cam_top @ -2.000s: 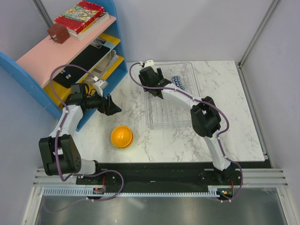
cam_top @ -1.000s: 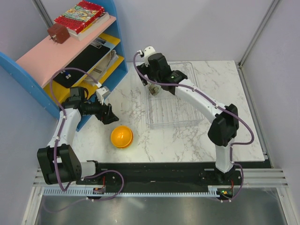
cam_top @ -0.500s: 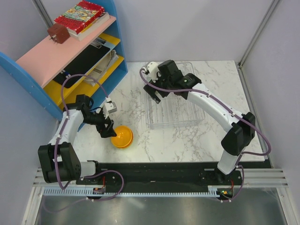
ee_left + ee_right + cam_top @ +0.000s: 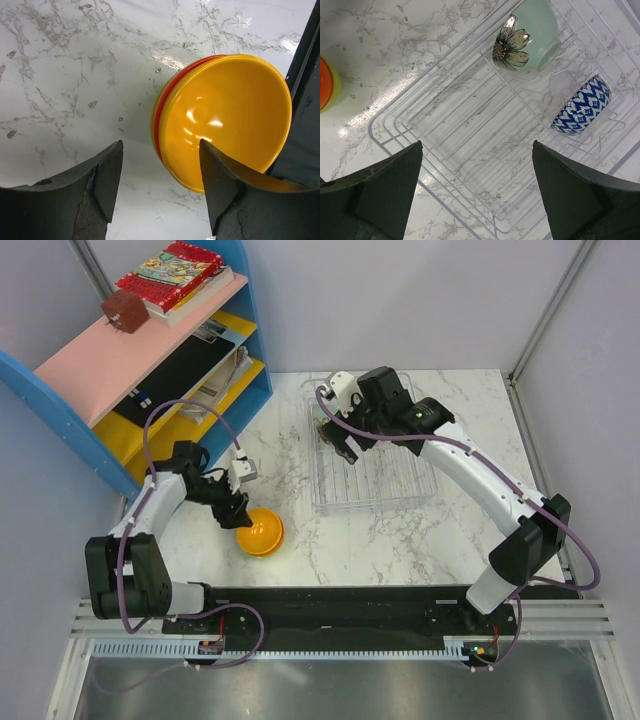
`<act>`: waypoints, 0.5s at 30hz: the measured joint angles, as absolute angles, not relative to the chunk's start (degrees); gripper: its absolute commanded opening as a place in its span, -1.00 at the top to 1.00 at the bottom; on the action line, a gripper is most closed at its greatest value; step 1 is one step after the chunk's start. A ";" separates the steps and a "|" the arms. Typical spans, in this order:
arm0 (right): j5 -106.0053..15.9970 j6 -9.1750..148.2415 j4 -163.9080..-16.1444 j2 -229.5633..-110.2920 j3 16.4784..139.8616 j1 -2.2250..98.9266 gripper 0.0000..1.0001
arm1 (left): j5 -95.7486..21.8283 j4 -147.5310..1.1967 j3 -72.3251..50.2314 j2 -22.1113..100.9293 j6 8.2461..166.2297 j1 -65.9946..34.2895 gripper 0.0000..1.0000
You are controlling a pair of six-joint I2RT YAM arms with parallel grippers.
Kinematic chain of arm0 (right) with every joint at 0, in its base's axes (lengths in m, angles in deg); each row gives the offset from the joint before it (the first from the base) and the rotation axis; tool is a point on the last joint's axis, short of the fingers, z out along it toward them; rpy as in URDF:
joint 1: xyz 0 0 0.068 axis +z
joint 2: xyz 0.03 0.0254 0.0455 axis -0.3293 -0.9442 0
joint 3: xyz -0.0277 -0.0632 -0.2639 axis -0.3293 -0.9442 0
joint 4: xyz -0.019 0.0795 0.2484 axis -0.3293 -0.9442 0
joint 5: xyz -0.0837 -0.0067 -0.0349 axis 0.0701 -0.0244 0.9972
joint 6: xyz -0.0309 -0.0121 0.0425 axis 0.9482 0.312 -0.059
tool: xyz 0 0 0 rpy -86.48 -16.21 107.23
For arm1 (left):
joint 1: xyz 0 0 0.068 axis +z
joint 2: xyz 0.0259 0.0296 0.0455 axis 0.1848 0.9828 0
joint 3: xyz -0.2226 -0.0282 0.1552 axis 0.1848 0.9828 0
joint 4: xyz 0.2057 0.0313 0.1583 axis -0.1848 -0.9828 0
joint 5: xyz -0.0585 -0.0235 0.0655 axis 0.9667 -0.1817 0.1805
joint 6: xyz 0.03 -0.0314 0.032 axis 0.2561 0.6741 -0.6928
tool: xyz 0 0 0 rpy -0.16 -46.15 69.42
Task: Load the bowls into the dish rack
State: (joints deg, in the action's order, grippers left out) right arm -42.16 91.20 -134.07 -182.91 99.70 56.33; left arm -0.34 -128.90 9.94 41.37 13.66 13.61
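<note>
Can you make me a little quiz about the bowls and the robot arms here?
1. True or false: the clear plastic dish rack holds the pale green flower-patterned bowl and the blue-and-white patterned bowl.
2. What colour is the top round bowl of the bowl stack on the white marble table? A) orange-yellow B) blue C) purple
3. Fill in: the left gripper has open jaws straddling that stack's ____.
Key: 1 true; 2 A; 3 rim.

You are in a robot lab cell: plain grey panels [image 4: 420, 300] wall in a marble tabletop [image 4: 350, 540], and a slotted metal rail [image 4: 350, 648] fronts it.
</note>
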 measured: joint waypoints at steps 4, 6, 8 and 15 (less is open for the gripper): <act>-42.93 91.18 -134.14 -182.91 99.61 56.09 -0.95 | -0.40 -127.96 9.94 42.72 14.73 12.10 -0.12; -43.19 91.18 -134.10 -182.91 99.61 56.04 -0.95 | -0.60 -127.67 9.94 43.38 15.19 11.66 -0.01; -43.49 91.18 -134.10 -182.97 99.64 55.82 -0.95 | -0.88 -127.41 9.94 43.94 15.65 11.47 0.13; -44.52 91.16 -134.12 -183.35 99.64 55.56 -0.95 | -2.00 -127.02 9.66 44.12 17.03 9.17 0.45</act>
